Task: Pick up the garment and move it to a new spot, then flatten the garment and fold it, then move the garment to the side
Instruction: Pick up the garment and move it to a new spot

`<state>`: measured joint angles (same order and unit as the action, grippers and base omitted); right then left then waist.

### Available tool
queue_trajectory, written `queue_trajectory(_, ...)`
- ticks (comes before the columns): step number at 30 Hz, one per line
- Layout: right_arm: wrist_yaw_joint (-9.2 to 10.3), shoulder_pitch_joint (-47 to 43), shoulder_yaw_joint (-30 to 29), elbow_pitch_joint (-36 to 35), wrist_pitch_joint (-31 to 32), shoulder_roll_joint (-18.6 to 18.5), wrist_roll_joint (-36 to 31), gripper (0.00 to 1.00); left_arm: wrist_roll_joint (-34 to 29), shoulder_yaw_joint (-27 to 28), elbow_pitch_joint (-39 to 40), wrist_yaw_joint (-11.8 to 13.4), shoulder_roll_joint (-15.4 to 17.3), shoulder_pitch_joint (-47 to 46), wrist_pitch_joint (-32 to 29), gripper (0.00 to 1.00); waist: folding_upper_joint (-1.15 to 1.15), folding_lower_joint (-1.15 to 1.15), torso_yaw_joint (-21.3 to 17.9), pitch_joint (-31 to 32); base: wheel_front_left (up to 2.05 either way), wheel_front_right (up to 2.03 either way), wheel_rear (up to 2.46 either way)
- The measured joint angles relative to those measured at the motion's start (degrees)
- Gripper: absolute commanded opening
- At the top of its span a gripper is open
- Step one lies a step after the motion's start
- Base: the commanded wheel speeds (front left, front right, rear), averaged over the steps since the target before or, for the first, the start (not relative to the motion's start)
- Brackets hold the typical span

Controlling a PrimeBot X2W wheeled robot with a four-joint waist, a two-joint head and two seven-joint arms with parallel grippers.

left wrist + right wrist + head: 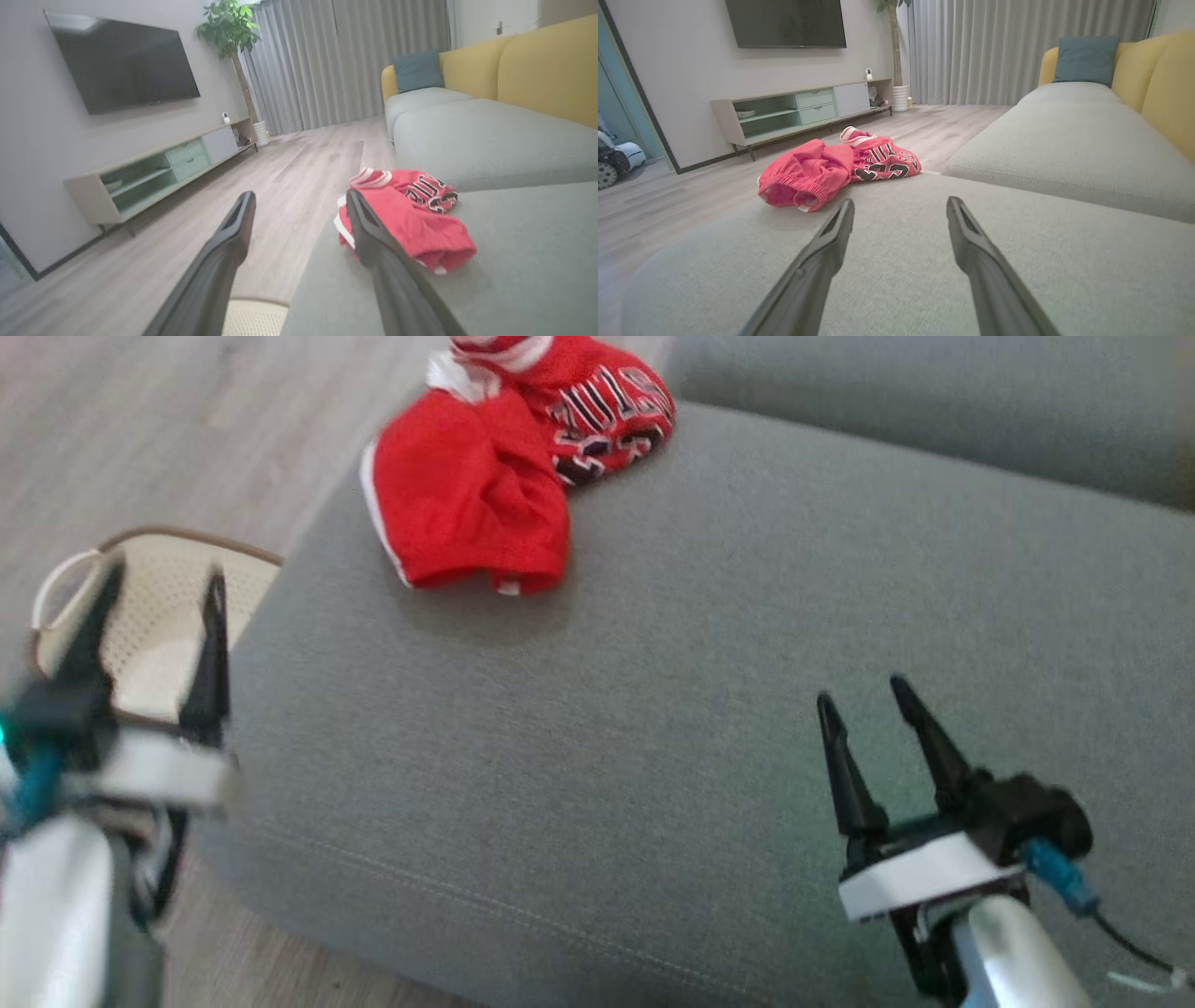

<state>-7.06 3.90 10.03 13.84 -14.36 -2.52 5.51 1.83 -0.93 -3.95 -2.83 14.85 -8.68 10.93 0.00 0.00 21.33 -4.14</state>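
Note:
The garment (pixel 607 420), a red jersey with black, white-outlined lettering, lies crumpled at the far left corner of the grey sofa seat (pixel 709 644). A plain red cloth (pixel 467 495) with white trim lies bunched against its near side. My left gripper (pixel 164 575) hangs open off the seat's left edge, over a basket, with nothing between its fingers. My right gripper (pixel 864 693) stands open and empty above the near right part of the seat, well short of the garment. The left wrist view shows the garment (pixel 427 186) beyond the red cloth (pixel 420 228); in the right wrist view the garment (pixel 882 158) sits ahead, slightly left.
A cream perforated basket (pixel 159 616) stands on the wooden floor left of the seat. A second grey seat cushion (pixel 934 401) adjoins at the back right, with a yellow backrest (pixel 551 65). A TV cabinet (pixel 798 112) lines the far wall.

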Motion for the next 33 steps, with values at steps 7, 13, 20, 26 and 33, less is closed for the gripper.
queue_trajectory(7,0.00,5.26,-0.76,-1.24,-0.01,-0.13,-3.65,1.00,-0.13,-3.88,-8.51,-3.87,6.20,-18.07,-6.45,1.00,0.00,0.00,-3.86,-6.47,0.00,0.00,0.00)
queue_trajectory(13,0.00,7.77,-0.91,-1.87,-0.01,-0.25,-5.79,1.00,4.71,-7.37,-22.94,-4.34,7.75,-29.57,-9.91,1.00,0.00,0.00,-7.91,-11.79,0.00,0.00,0.00)
queue_trajectory(20,0.00,8.87,-1.32,-2.97,-0.01,-0.33,-7.59,1.00,14.96,-10.84,-36.05,-4.74,7.86,-36.32,-11.18,1.00,0.00,0.00,-12.87,-16.34,0.00,0.00,0.00)
queue_trajectory(26,0.00,9.06,-1.67,-4.00,-0.01,-0.40,-8.47,1.00,22.62,-15.41,-42.00,-4.74,7.66,-38.74,-11.91,1.00,0.00,0.00,-15.10,-19.50,0.00,0.00,0.00)
queue_trajectory(33,0.00,9.80,-1.30,-4.80,-0.01,-0.40,-8.73,1.00,29.92,-22.49,-46.69,-4.74,8.50,-39.25,-14.07,1.00,0.00,0.00,-16.00,-21.46,0.00,0.00,0.00)
